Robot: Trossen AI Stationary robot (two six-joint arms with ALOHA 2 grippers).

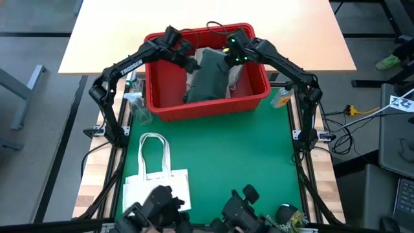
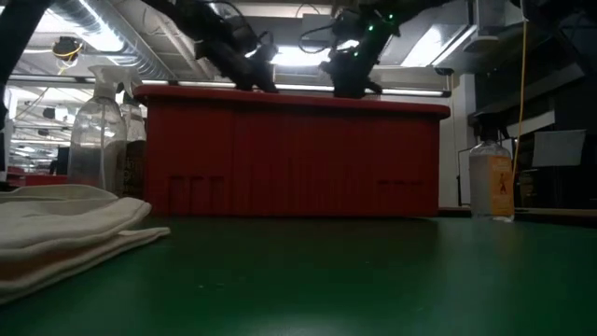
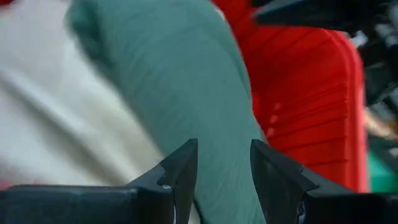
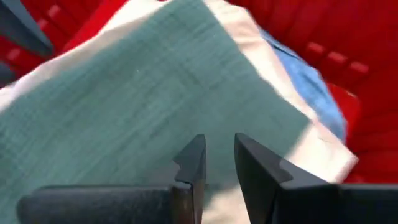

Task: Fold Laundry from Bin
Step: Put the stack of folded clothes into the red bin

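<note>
Both tools are above the red bin (image 1: pixel 207 103), which we see standing at the far end of the green tabletop (image 1: pixel 226 155). Our left tool (image 3: pixel 221 171) sits at the bin's left side, its two dark fingers (image 3: pixel 180 171) parted with a clear gap, and nothing is pinched between them; the dark green cloth (image 3: pixel 180 93) lies just beyond the tips, with a pale cream piece (image 3: pixel 62 124) beside it and the bin's red ribbed wall on the other side. Our right tool (image 4: pixel 217 162) is at the bin's right side, above the same green garment (image 4: pixel 137 106); its fingers stand a little apart and we see no cloth caught in the gap. A white layer (image 4: pixel 298 124) shows under the green one there, and a strip of blue fabric (image 4: pixel 311 87) runs along the red wall.

From above, the dark green garment (image 1: pixel 208 79) lies on top of the pile in the middle of the bin, with pale pieces showing around its edges.

Nearer the front of the tabletop lies a flat white tote bag (image 1: pixel 155 181) with handles. A clear spray bottle (image 1: pixel 138 107) stands just left of the bin, and a small bottle with an orange label (image 2: pixel 492 182) stands to its right.
</note>
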